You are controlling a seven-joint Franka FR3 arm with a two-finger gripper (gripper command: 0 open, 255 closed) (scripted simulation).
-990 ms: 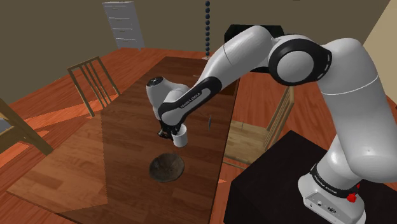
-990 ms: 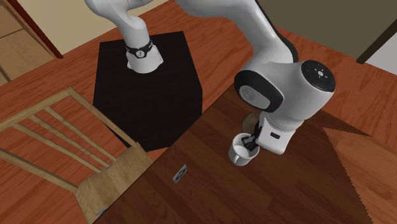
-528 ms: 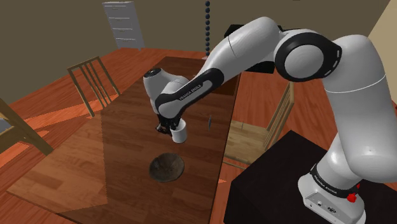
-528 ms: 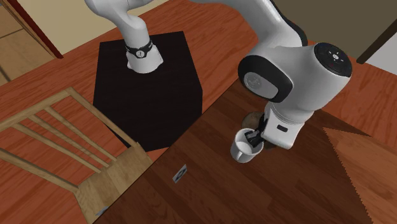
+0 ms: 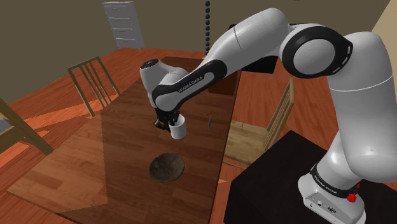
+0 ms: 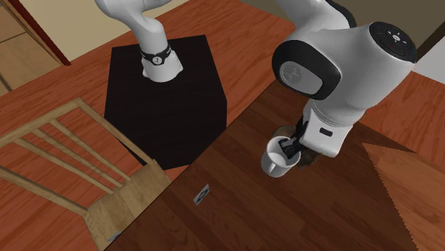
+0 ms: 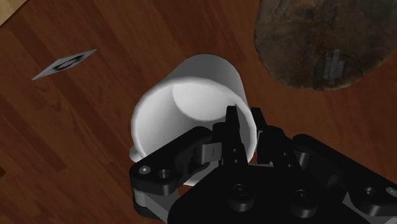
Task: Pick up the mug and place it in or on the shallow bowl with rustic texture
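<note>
A plain white mug (image 5: 179, 130) hangs above the dark wooden table (image 5: 121, 146), slightly tilted. My black gripper (image 5: 170, 121) is shut on its rim, one finger inside the cup and one outside. In the wrist view the gripper (image 7: 245, 122) clasps the mug (image 7: 184, 105) by its wall, and the rough brown shallow bowl (image 7: 318, 44) lies on the table just past the mug. In the shoulder view the bowl (image 5: 167, 168) sits below the mug and a little to its left. In the second exterior view the mug (image 6: 277, 160) and the gripper (image 6: 289, 148) hide most of the bowl (image 6: 284, 130).
A small printed tag (image 5: 208, 119) lies on the table near its right edge. A wooden chair (image 5: 93, 79) stands at the table's far left side and another (image 6: 64, 164) beside the black stand (image 6: 164, 93). A white dresser (image 5: 124, 24) stands against the far wall.
The arm has raised the mug higher off the table, moving it up and a little left in the shoulder view. The grip on the rim is unchanged.
</note>
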